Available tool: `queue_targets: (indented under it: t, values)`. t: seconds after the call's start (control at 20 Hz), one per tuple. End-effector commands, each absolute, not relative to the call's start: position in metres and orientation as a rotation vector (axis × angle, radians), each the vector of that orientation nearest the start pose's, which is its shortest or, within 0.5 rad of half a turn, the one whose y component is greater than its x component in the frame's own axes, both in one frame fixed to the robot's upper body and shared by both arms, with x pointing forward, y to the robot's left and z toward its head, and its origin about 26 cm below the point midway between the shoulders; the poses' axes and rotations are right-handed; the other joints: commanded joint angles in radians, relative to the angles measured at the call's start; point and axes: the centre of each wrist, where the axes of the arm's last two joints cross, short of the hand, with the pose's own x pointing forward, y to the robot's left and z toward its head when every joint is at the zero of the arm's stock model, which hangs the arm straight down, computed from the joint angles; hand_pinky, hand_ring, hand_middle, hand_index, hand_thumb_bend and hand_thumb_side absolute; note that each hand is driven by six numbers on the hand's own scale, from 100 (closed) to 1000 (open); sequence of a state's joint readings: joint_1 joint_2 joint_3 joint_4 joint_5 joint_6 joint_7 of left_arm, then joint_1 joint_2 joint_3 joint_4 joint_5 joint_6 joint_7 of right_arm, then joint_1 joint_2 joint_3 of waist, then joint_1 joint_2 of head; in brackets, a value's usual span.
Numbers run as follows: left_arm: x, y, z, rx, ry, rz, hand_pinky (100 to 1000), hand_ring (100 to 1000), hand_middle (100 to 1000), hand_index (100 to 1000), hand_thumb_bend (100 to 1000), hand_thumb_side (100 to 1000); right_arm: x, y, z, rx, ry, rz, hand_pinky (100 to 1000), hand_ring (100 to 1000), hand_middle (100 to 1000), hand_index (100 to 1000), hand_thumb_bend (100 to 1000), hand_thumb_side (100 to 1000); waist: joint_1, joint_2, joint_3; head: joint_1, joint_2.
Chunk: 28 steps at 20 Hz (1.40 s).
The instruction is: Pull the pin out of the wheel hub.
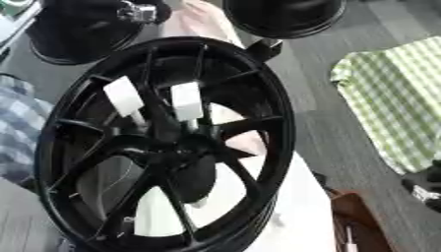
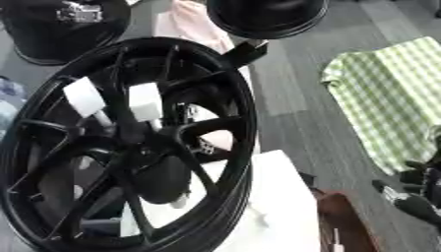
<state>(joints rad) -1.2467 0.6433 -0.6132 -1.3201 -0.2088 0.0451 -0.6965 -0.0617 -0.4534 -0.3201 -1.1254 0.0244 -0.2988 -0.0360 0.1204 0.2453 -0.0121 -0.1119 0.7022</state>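
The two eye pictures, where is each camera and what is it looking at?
Left eye view: sits in the robot's head, looking down at the black wheel hub; a dark hand barely shows at the right edge.
Right eye view: beside it in the head, facing down too; the right hand shows more, low right.
Both share the hub, two white pins and green checked cloth.

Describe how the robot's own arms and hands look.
The right robot hand shows, at the right edge: black, slender fingers with a small silver-white patch. No cables or markings can be made out. The left robot hand shows at the top, dark with a silver patch.
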Motion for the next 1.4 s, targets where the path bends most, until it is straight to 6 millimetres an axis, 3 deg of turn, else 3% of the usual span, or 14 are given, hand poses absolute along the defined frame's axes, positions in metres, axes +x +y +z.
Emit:
queue_targets:
  t: [0.05, 0.25, 0.7, 1.05, 1.2, 1.4]
  values:
    - [0.413, 0.18, 0.361, 0.516, -1.52, -1.907, 882, 846, 769, 868, 374, 1000, 0.252, -0.478, -0.016, -0.664, -1.546, 0.07, 662, 685, 610, 792, 639, 174, -0.009, -0.012, 0.002, 0.001, -0.004]
    - [0.4, 0.192, 0.362, 0.554, -1.489, -1.972, 900, 844, 758, 864, 533, 1000, 0.251, -0.48, -0.015, -0.67, -1.547, 0.068, 662, 684, 609, 792, 640, 173, -0.005, -0.013, 0.004, 0.0, -0.003]
    - [0.38, 0.222, 0.353, 0.601, -1.408, -1.986, 922, 861, 777, 887, 631, 919, 0.251, -0.482, -0.013, -0.684, -1.551, 0.059, 659, 680, 606, 789, 640, 171, 0.002, -0.012, 0.006, 0.0, 0.002]
    - [0.381, 0.227, 0.344, 0.577, -1.372, -1.941, 902, 836, 742, 882, 576, 783, 0.252, -0.482, -0.012, -0.684, -1.555, 0.057, 658, 678, 604, 788, 640, 170, 0.005, -0.012, 0.002, 0.001, 0.004]
    - [0.382, 0.229, 0.342, 0.582, -1.399, -1.893, 897, 825, 722, 876, 623, 879, 0.252, -0.482, -0.012, -0.684, -1.556, 0.056, 657, 677, 603, 787, 640, 169, 0.005, -0.012, 0.001, 0.003, 0.006]
    - [0.386, 0.23, 0.336, 0.59, -1.391, -1.856, 892, 821, 714, 871, 642, 913, 0.252, -0.482, -0.011, -0.685, -1.558, 0.054, 657, 676, 602, 787, 640, 169, 0.006, -0.012, 0.0, 0.007, 0.006]
